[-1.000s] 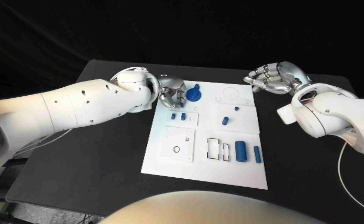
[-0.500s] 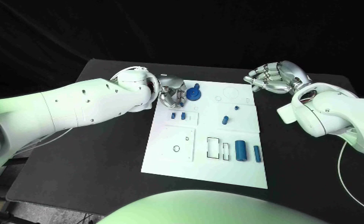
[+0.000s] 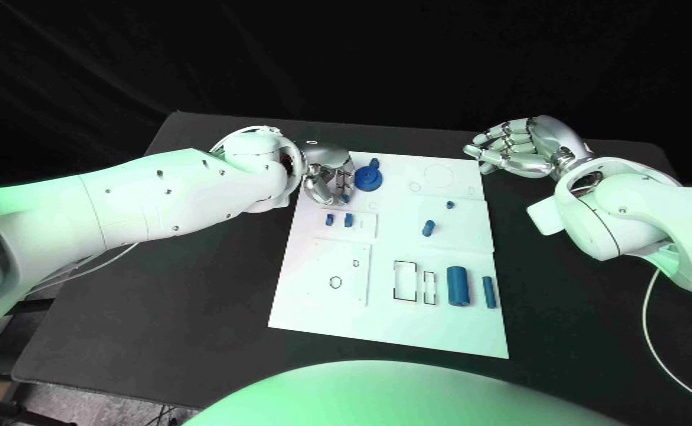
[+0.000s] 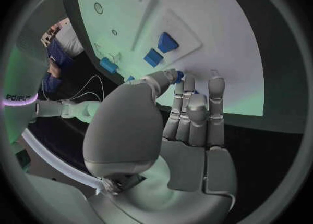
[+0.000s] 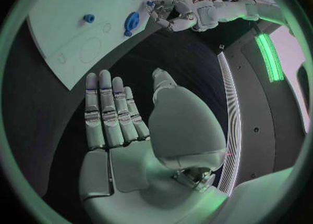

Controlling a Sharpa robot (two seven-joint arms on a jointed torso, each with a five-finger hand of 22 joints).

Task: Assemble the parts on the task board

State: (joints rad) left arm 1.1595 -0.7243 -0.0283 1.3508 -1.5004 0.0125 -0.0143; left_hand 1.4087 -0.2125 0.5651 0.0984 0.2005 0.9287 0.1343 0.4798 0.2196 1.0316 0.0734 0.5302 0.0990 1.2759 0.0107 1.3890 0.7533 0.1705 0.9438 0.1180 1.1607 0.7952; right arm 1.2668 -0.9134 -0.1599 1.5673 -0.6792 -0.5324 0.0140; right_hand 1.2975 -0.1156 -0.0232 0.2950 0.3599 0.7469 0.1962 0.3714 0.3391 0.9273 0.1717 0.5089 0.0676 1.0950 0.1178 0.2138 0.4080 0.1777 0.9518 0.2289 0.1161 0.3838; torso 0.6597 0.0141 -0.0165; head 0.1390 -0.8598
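Near: long blue pieces (image 3: pixel 459 286) lying loose on the white board (image 3: pixel 332 311). Farther: left hand (image 3: pixel 326 174), fingers (image 4: pixel 189 110) together, maybe pinching something small by the round blue piece (image 3: pixel 369 181); cannot tell. Right hand (image 3: pixel 522 147) spread, holding nothing, beside the board. Next: probably pressing that piece home, gently.

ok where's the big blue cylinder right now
In the head view the big blue cylinder lies near the task board's near right corner, between the rectangular slots and a slimmer blue piece.

Black table (image 3: pixel 173 286) before a black backdrop (image 3: pixel 346 26), green-tinged light across the scene.
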